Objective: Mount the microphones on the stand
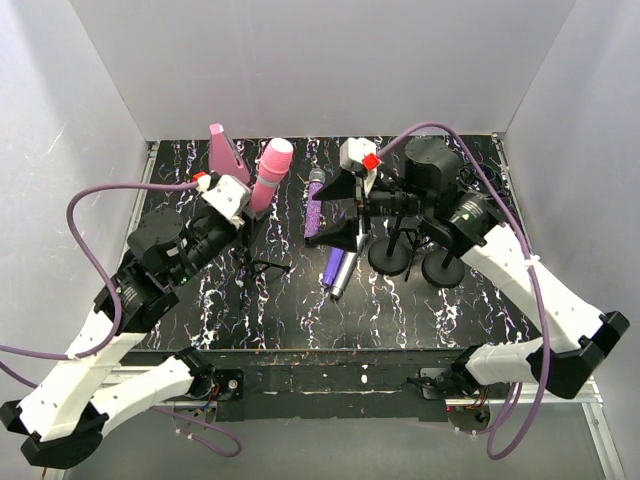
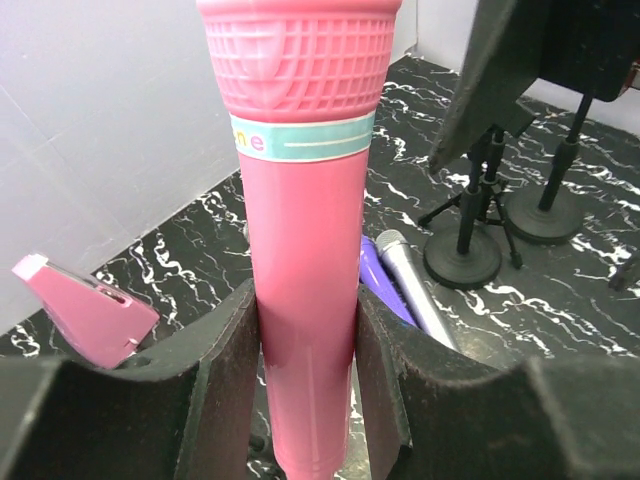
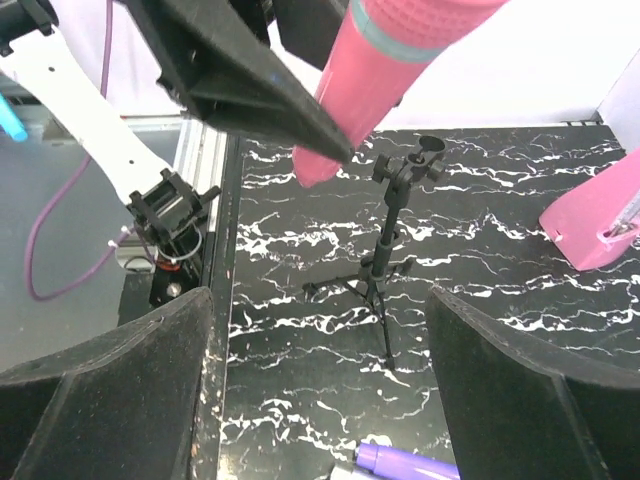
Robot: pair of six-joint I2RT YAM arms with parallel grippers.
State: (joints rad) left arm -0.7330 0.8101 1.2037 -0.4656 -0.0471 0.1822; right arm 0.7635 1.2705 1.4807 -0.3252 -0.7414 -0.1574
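Observation:
My left gripper (image 2: 305, 300) is shut on the plain pink microphone (image 2: 305, 250), which it holds upright off the table (image 1: 270, 170). A small black tripod stand (image 3: 385, 270) rises just below and beside the microphone's lower end; its top clip holds nothing. My right gripper (image 3: 318, 315) hangs open and empty near mid-table (image 1: 345, 225), facing the tripod. A glittery purple microphone (image 1: 315, 200) shows next to it, its lower end hidden by the fingers. The plain purple microphone (image 2: 385, 285) and the silver-grey one (image 2: 415, 295) lie side by side on the table.
A pink wedge-shaped block (image 1: 225, 148) stands at the back left. Two black round-base stands (image 1: 390, 255) (image 1: 442, 268) are under the right arm. The marbled black table (image 1: 470, 320) is walled in by white panels on three sides.

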